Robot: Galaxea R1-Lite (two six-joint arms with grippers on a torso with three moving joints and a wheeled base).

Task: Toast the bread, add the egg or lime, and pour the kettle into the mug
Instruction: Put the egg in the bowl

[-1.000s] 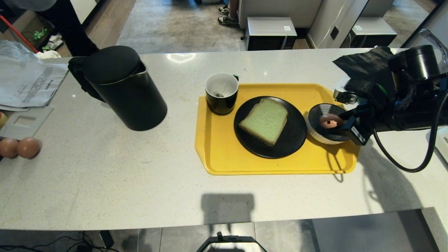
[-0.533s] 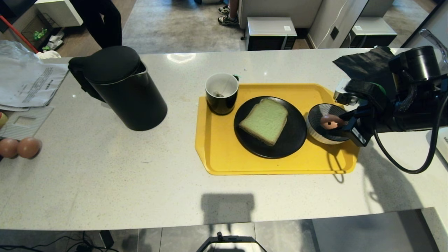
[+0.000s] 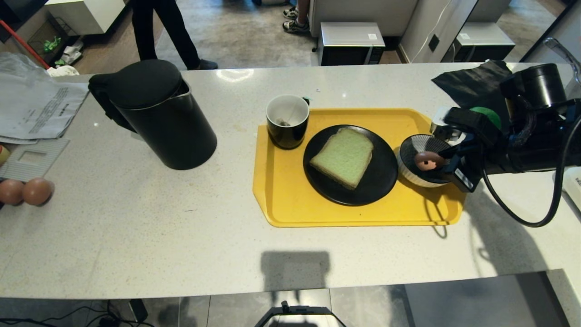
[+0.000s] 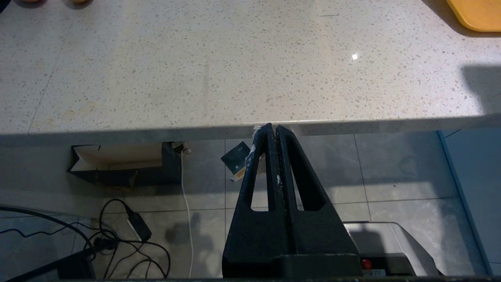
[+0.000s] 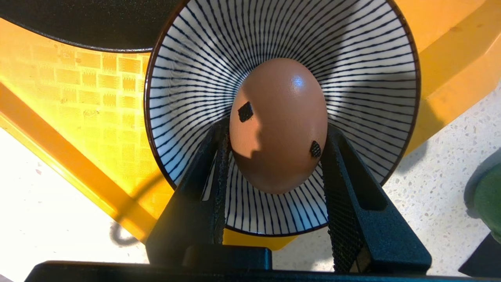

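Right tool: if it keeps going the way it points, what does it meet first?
Likely the striped bowl: the right tool, shut on the egg, points into it. The gap between egg and bowl is unclear.

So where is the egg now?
The egg is held in the right pincer above the striped bowl, at the yellow tray's right end.

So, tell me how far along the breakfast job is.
Done: the bread lies on the black plate on the tray. In hand: the right tool holds the egg over the striped bowl. Left: pouring the kettle into the mug.
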